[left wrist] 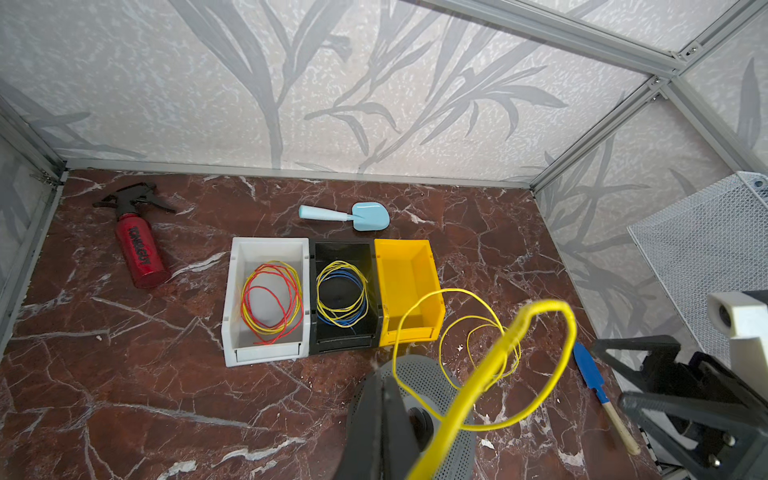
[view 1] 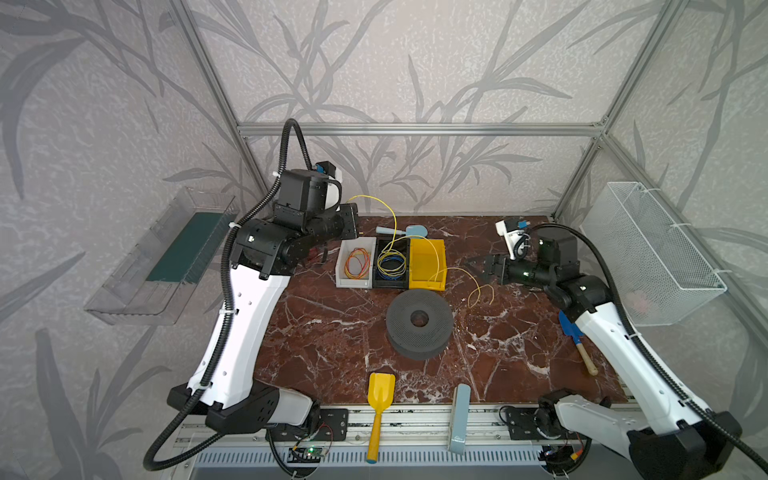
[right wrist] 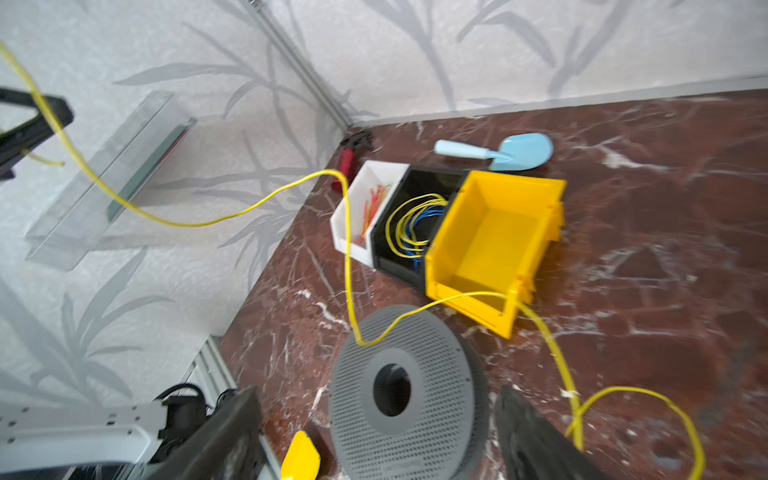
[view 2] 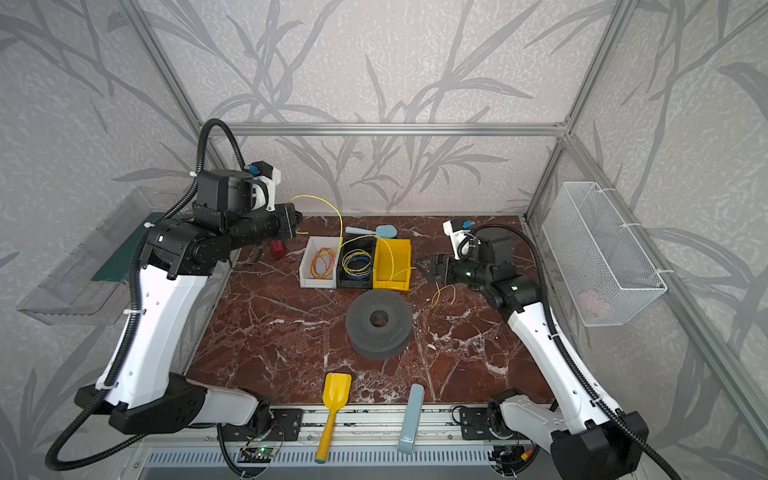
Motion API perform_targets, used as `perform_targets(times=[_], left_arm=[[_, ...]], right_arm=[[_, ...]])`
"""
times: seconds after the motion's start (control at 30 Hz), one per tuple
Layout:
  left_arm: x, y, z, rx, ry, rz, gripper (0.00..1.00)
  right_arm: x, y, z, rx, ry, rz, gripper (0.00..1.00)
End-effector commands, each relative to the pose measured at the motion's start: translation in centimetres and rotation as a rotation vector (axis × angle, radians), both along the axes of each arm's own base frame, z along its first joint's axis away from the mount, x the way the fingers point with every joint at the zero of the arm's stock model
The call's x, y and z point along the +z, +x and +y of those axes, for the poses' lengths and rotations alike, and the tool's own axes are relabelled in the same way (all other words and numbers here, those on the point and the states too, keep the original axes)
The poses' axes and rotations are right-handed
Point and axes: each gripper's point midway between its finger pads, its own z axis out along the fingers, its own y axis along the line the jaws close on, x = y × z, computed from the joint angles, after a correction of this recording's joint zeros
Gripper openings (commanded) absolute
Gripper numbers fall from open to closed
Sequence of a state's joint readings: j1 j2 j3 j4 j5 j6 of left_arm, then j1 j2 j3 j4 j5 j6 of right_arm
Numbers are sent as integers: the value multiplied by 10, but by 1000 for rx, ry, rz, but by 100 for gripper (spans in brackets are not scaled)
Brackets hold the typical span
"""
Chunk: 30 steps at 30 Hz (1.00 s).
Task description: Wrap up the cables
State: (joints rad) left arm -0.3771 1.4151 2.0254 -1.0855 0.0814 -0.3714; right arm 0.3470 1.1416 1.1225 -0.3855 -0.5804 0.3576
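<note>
Left gripper [view 2: 297,216]: raised over the bench's rear left corner, clenched on one end of the long, very thin pale-yellow wire [right wrist: 187,225]. Wire: leaves that grip in a high arc and drops past three small plastic bins in a row near the rear edge. These are a white bin [view 1: 353,284] with a red-and-orange bundle, a black bin [view 1: 390,285] with a blue-and-yellow bundle, and an empty yellow bin [view 1: 419,266]. The wire seems to cross the yellow bin's front lip and ends in loose loops on the red-brown marbled bench [view 1: 324,340] just right of that bin. Whether it rests on the other rims cannot be told. Grey perforated spool [view 1: 399,332]: bench centre, no wire showing on it. Right gripper [view 1: 473,264]: raised well above the bench beside the loops, toward the right edge, jaws spread wide, holding nothing. Hazards, as judged: a pull from the left could hook the wire on a bin rim and drag or tip the light bins, or draw it into the blue-and-yellow bundle. The unheld, springy loops could tighten into a kink or knot, and so fine a strand could slip from the clenched grip. Orientation: the long axis runs diagonally from rear left to right of centre, left end high, right end down on the bench. The tip's heading is too fine to read.
</note>
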Motion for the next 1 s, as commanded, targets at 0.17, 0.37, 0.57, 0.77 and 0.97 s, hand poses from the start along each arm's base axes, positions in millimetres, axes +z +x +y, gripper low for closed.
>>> perform_targets(times=[0.17, 0.37, 0.57, 0.77, 0.97], left_arm=[[12, -8, -5, -19, -28, -21, 0], [11, -12, -3, -20, -21, -21, 0], [12, -17, 1, -15, 3, -26, 0], [13, -23, 17, 25, 72, -44, 0], [38, -25, 80, 217, 397, -126, 0]], right_arm=[[-7, 17, 67, 138, -31, -43, 89], [-29, 42, 92, 163, -148, -74, 84], [-44, 51, 105, 197, -144, -41, 59], [-61, 51, 85, 127, -229, -26, 0], [-82, 50, 31, 11, -373, 42, 0]])
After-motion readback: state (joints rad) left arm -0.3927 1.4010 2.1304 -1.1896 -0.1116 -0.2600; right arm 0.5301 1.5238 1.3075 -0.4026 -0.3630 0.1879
